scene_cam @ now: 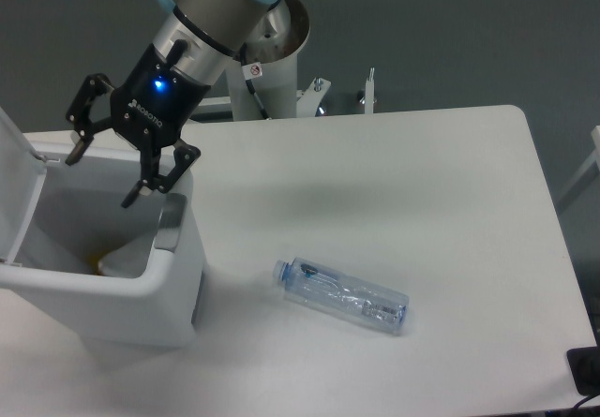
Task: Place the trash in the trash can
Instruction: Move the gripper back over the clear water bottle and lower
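The clear bluish plastic bottle (342, 295) lies on its side on the white table, right of the trash can. The trash can (122, 309) is a white boxy bin at the left table edge, with its lid (19, 197) hinged up on the left side and a grey panel (171, 223) on its right rim. My gripper (101, 175) hangs open and empty over the bin's opening, fingers pointing down into it. A pale shape (122, 260) lies inside the bin; I cannot tell whether it is the see-through packet, which shows nowhere else.
The table (394, 183) runs right to a rounded far corner. The robot's white base column (272, 70) and some brackets (342, 94) stand behind the table's back edge. A dark object (586, 370) sits off the table's right front corner.
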`<state>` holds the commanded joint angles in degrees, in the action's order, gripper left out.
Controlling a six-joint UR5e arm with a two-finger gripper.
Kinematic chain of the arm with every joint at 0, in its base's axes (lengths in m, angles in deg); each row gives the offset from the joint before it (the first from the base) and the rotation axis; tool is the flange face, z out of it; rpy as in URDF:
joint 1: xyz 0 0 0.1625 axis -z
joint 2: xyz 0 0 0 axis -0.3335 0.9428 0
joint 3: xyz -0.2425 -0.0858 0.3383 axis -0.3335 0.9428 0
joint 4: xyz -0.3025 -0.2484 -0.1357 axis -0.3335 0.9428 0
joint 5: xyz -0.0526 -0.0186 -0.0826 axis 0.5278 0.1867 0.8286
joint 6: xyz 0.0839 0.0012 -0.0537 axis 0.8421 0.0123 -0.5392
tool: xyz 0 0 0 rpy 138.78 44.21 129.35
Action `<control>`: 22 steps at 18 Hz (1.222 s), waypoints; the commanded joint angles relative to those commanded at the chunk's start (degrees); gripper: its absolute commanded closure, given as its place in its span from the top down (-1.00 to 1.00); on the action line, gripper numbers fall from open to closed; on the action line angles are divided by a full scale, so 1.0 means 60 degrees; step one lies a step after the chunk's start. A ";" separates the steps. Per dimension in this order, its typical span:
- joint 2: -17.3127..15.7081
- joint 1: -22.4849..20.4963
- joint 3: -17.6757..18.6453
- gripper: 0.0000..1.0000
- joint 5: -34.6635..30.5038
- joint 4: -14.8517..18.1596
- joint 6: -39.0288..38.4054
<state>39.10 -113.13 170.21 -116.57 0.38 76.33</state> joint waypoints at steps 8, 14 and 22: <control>0.0878 -0.0968 -0.1099 1.00 -0.1990 0.0015 -0.0044; 0.1784 -0.1525 -0.1362 1.00 -0.2987 0.0029 -0.0554; 0.3498 -0.2037 -0.2169 1.00 -0.3572 0.0044 -0.3266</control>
<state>60.09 -125.36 157.19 -138.00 0.64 56.74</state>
